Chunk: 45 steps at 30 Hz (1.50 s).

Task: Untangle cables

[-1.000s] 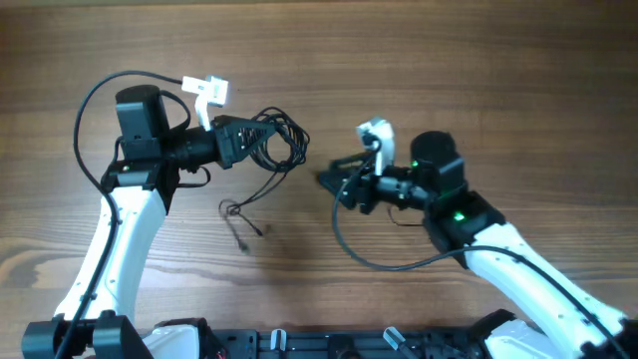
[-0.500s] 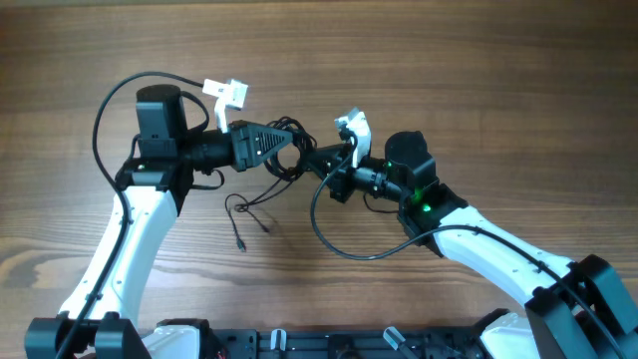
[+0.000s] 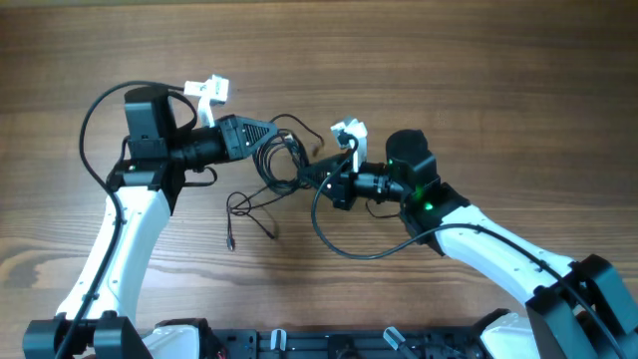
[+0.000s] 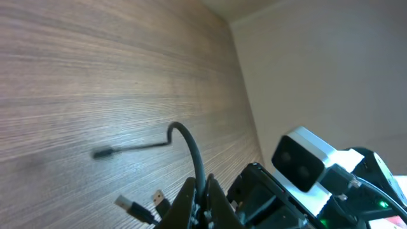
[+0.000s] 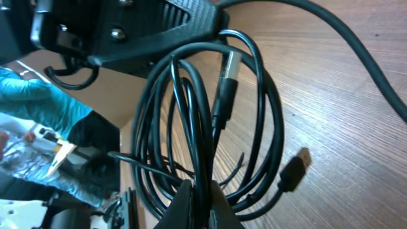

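The cables (image 3: 282,158) are a bundle of thin black cords held above the wooden table (image 3: 449,70) between both arms. A loose tail with plug ends hangs in the air below it. My left gripper (image 3: 265,138) is shut on a black strand (image 4: 191,149) of the bundle; two USB plugs (image 4: 130,207) hang below its fingers. My right gripper (image 3: 307,172) is shut on several coiled strands (image 5: 197,121); a silver-tipped plug (image 5: 229,67) and a USB plug (image 5: 294,170) hang in the loops.
Each arm's own thicker black cable (image 3: 100,100) loops near it, one by the left arm and one under the right arm (image 3: 344,244). The arm bases stand at the near table edge (image 3: 299,339).
The right gripper moved left to the bundle and closed on it. The left arm then drew back left a little, and the loose tail shifted in the air.
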### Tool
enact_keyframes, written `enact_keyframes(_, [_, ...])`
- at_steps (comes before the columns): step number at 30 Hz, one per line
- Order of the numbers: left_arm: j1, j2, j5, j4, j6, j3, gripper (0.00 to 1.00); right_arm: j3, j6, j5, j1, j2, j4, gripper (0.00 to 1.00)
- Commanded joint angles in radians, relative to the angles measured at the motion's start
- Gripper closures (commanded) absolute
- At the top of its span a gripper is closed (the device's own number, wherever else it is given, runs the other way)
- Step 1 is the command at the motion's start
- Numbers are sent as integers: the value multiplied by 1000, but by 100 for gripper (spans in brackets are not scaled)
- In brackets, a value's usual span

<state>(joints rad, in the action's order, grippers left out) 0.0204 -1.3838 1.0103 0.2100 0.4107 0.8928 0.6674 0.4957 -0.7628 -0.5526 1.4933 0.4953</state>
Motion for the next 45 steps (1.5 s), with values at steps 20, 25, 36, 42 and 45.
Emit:
enact_keyframes(20, [-122, -4, 67, 251, -411, 10, 77, 6, 188, -72, 85, 1, 80, 95])
enact_keyframes(25, [-180, -4, -61, 275, -412, 10, 96, 6, 188, -87, 127, 1, 95, 96])
enact_keyframes(36, [-184, -4, -27, 379, -530, 10, 86, 6, 346, -55, 542, 2, -30, 95])
enact_keyframes(42, [-184, -4, -27, 234, -389, 10, 61, 5, 233, -57, 543, 2, -225, 96])
enact_keyframes(45, [-184, -4, -27, 169, -303, 10, 53, 5, 222, -92, 539, 2, -269, 96])
